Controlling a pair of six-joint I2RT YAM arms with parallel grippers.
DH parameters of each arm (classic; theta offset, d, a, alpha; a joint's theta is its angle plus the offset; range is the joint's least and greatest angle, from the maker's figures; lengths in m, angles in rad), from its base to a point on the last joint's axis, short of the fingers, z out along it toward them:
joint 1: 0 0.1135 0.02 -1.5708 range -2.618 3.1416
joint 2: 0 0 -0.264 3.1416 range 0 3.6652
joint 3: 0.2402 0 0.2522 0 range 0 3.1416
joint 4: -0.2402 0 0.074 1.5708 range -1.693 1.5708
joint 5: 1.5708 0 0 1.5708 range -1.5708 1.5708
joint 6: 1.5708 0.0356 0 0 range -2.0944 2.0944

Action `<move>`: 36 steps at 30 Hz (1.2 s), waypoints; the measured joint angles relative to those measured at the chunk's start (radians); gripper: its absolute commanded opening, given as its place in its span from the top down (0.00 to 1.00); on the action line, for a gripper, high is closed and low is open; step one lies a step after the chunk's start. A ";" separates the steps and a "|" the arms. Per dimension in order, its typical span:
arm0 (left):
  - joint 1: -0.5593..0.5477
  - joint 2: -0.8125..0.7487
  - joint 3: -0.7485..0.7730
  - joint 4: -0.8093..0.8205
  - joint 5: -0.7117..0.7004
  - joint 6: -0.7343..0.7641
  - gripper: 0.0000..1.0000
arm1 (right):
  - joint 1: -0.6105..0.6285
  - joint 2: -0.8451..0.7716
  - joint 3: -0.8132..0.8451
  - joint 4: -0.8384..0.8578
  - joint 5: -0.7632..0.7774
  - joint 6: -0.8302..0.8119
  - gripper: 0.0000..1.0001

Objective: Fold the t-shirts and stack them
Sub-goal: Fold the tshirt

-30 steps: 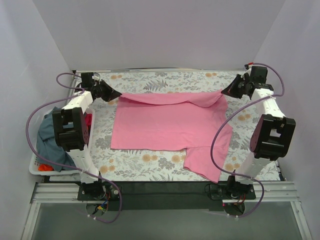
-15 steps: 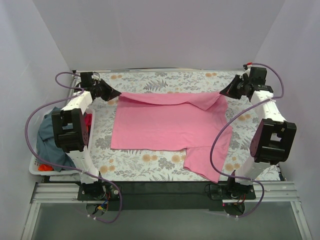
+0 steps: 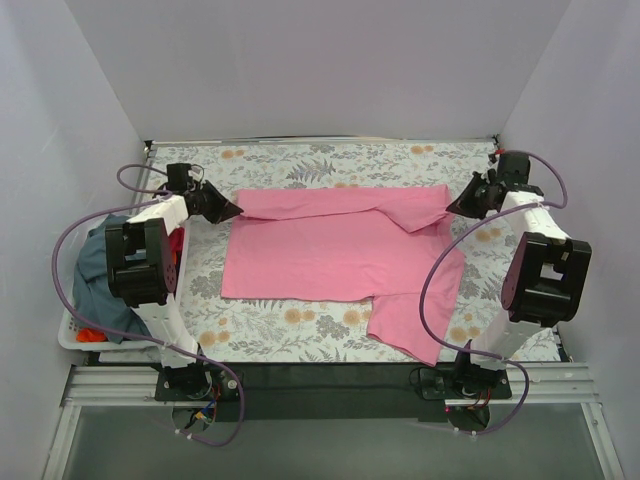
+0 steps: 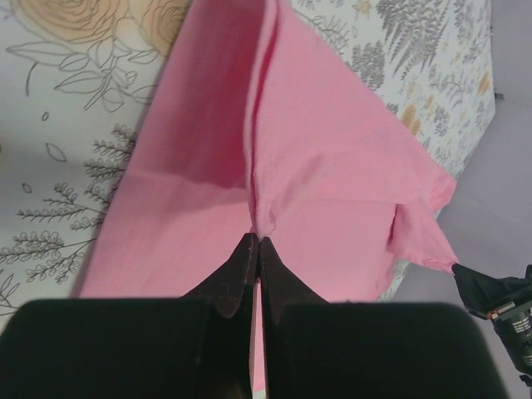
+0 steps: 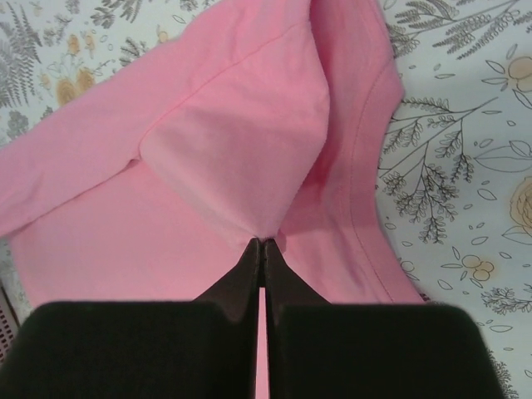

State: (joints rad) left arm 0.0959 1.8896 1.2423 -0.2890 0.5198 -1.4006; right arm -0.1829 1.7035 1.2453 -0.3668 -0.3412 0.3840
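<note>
Right gripper (image 3: pixel 451 208) lowered; pink t-shirt (image 3: pixel 330 250) pinched within.

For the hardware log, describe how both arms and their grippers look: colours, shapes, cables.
The left arm and right arm match: white links joined by boxy black joint housings. A purple cable loops loosely along each, from base to wrist. The left gripper and right gripper are matte black, their two fingers tapering to thin wedge tips. No markings are legible.
</note>
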 measured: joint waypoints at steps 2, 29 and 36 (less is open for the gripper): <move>0.000 0.000 -0.017 -0.002 -0.010 0.007 1.00 | 0.001 0.000 -0.019 0.000 0.019 -0.001 0.99; 0.000 0.081 0.132 -0.048 -0.097 0.060 1.00 | 0.001 -0.150 -0.069 -0.001 -0.027 0.009 0.99; 0.000 0.118 0.131 -0.070 -0.117 0.069 1.00 | 0.001 -0.160 -0.177 -0.002 -0.011 0.008 0.99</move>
State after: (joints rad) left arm 0.0959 2.0075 1.3735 -0.3592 0.4023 -1.3312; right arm -0.1822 1.5433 1.0687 -0.3683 -0.3519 0.3923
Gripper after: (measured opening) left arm 0.016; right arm 0.020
